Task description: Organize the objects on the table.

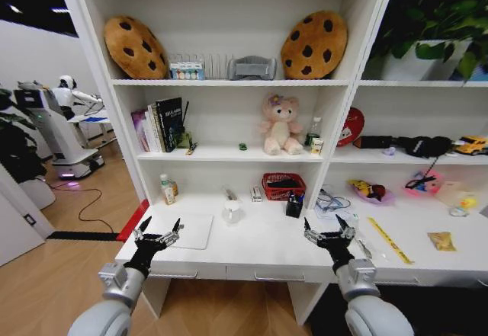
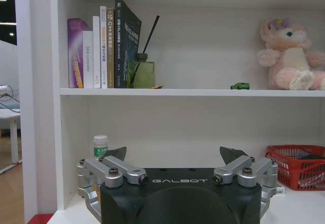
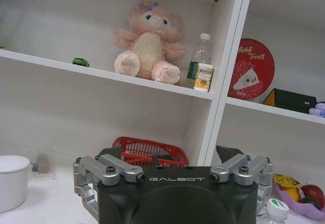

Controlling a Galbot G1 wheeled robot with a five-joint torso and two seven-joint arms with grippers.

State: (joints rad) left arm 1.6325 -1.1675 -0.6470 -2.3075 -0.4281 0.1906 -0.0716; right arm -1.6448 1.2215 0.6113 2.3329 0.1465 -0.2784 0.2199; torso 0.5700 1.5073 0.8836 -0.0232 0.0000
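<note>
Over the white desk's [image 1: 252,248] front edge the left gripper [image 1: 158,233] hovers beside the silver laptop [image 1: 187,231] — fingers spread, empty. Farther right, the right gripper [image 1: 329,231] hangs likewise agape, near the yellow ruler [image 1: 390,240] — touching nothing.

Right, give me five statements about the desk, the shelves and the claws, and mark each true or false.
1. Both claws, left claw and right claw, are open and empty. True.
2. The pink plush bear lies on the desk. False: it sits on a shelf above.
3. The red basket is at the back of the desk. True.
4. The yellow ruler lies left of the left claw. False: it lies right of the right claw.
5. The laptop stands open. False: it lies closed.
</note>
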